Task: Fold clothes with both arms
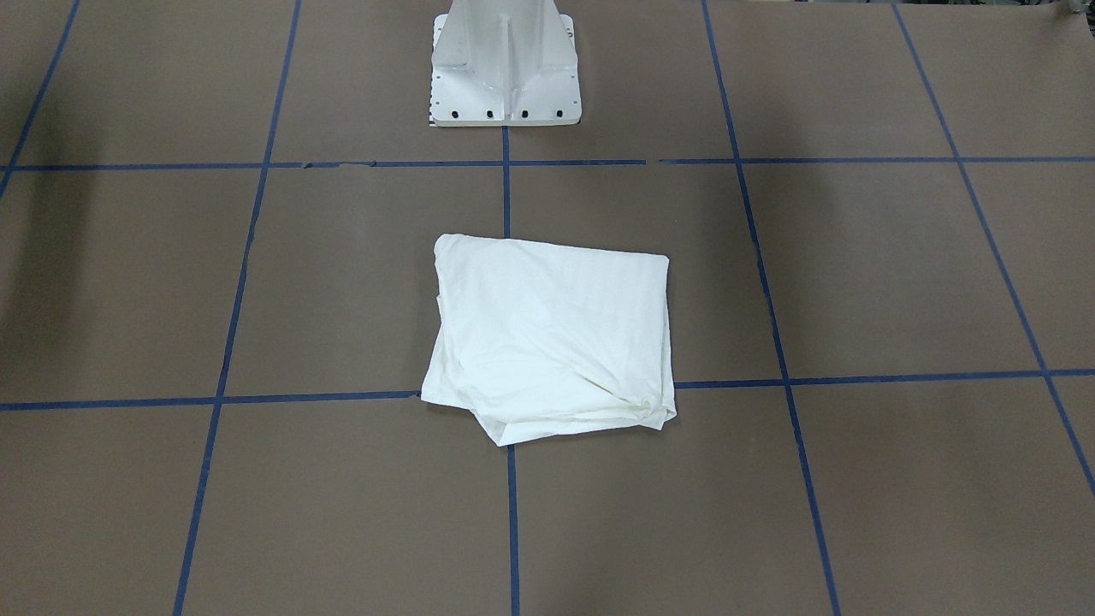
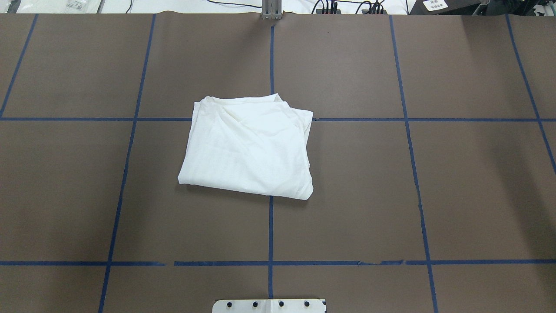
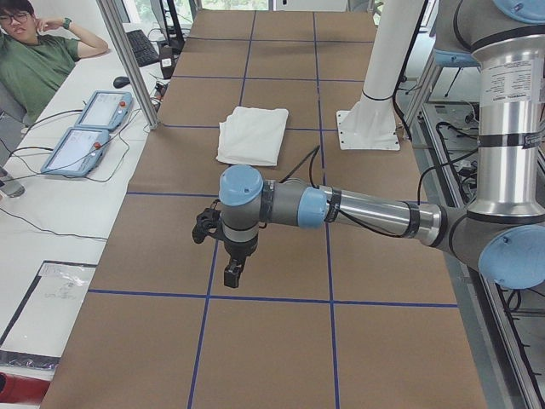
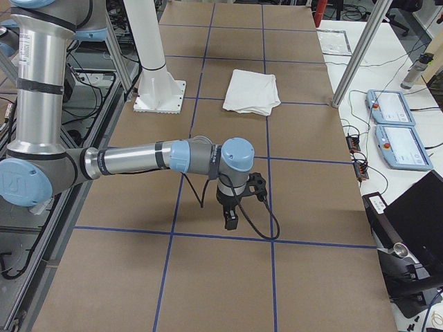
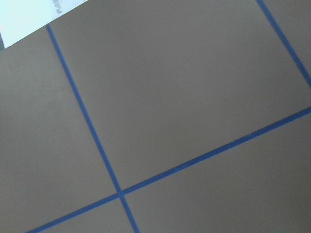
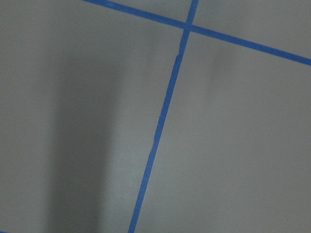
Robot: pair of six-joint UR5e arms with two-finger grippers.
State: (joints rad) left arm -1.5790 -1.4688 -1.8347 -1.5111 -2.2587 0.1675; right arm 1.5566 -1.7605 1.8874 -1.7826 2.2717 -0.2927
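The silver-grey, blue-capped left arm (image 3: 366, 210) hangs its black left gripper (image 3: 232, 274) over the brown paper-covered table (image 2: 391, 195), well apart from the white cotton T-shirt (image 2: 247, 148) lying folded at centre. The right arm (image 4: 138, 159) and right gripper (image 4: 230, 220) mirror it, clear of the shirt, though whether parked or moving I cannot tell. Whether either gripper is released or clenched, I cannot tell.

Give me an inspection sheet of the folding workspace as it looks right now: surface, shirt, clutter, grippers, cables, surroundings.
Surface: brown table with a blue tape grid, flat.
Job's things: white shirt folded into a rough rectangle at mid-table, in front of the pedestal; no print showing.
Clutter: nothing seen.
Grippers: left gripper and right gripper hang over bare table at opposite ends, well apart from the shirt; open or shut cannot be told.
Cables: a black cable loops beside the right gripper; more black cables lie past the far edge.
Surroundings: a person sits at a side bench near two pendants.
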